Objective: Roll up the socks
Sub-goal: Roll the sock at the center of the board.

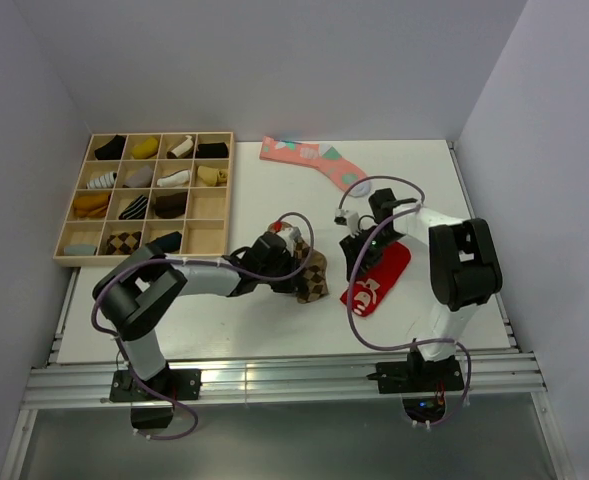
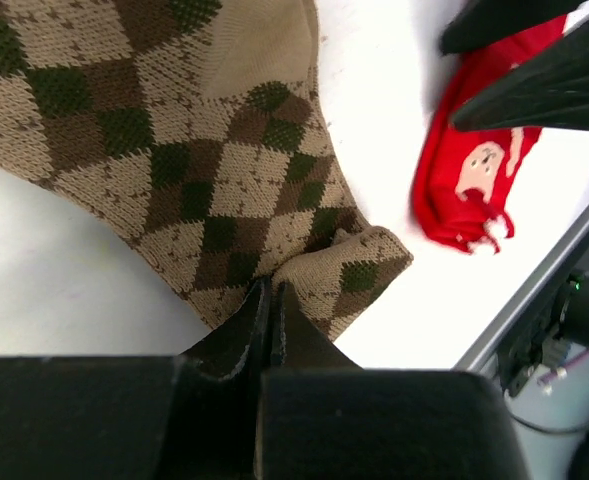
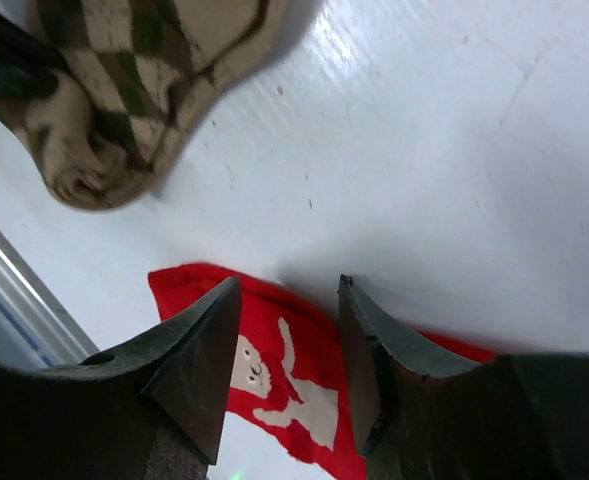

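Observation:
One of the socks (image 1: pixel 317 282) is a brown-and-tan argyle sock lying bunched at the table's middle. In the left wrist view the sock (image 2: pixel 204 150) spreads across the top, and my left gripper (image 2: pixel 267 292) is shut on a puckered fold at its lower edge. In the top view the left gripper (image 1: pixel 299 268) sits at the sock's left side. My right gripper (image 3: pixel 287 295) is open, with nothing between its fingers, hovering over a red sock (image 3: pixel 304 385). The argyle sock (image 3: pixel 144 70) shows a rolled end at the upper left there. The right gripper (image 1: pixel 360 262) stands to the right of the argyle sock.
The red sock with a white figure (image 1: pixel 386 272) lies under the right gripper. A pink sock with teal patches (image 1: pixel 314 160) lies at the back. A wooden compartment tray (image 1: pixel 206 235) holding several rolled socks stands at the back left. The table's front rail (image 2: pixel 534 300) is close by.

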You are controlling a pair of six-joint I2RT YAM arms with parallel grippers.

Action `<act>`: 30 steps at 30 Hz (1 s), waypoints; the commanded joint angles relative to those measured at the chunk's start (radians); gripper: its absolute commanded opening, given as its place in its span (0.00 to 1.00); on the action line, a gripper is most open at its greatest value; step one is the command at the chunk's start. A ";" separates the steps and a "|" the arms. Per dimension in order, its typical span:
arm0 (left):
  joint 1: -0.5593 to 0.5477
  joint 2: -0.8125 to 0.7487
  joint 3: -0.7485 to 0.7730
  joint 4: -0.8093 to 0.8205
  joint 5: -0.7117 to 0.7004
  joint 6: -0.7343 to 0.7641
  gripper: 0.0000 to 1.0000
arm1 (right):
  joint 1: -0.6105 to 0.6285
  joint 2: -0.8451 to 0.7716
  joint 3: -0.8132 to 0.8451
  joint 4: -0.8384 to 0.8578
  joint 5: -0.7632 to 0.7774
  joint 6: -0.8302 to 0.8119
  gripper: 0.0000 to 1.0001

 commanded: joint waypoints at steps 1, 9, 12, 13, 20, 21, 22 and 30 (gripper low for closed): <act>0.035 0.041 0.023 -0.215 0.078 0.085 0.00 | -0.016 -0.109 -0.042 0.087 0.049 -0.057 0.51; 0.060 0.116 0.106 -0.227 0.268 0.100 0.00 | -0.007 -0.315 -0.142 0.173 0.004 -0.184 0.49; 0.065 0.148 0.133 -0.229 0.319 0.099 0.00 | 0.031 -0.365 -0.157 0.164 -0.012 -0.259 0.49; 0.069 0.167 0.139 -0.229 0.339 0.096 0.00 | 0.045 -0.378 -0.163 0.166 -0.013 -0.273 0.49; 0.089 0.217 0.156 -0.262 0.366 0.080 0.00 | 0.232 -0.496 -0.294 0.202 0.025 -0.391 0.50; 0.091 0.219 0.158 -0.264 0.365 0.080 0.00 | 0.253 -0.502 -0.303 0.216 0.032 -0.391 0.51; 0.091 0.219 0.158 -0.265 0.366 0.079 0.00 | 0.291 -0.508 -0.317 0.225 0.037 -0.385 0.53; 0.092 0.227 0.159 -0.261 0.380 0.074 0.00 | 0.402 -0.512 -0.341 0.272 0.060 -0.368 0.57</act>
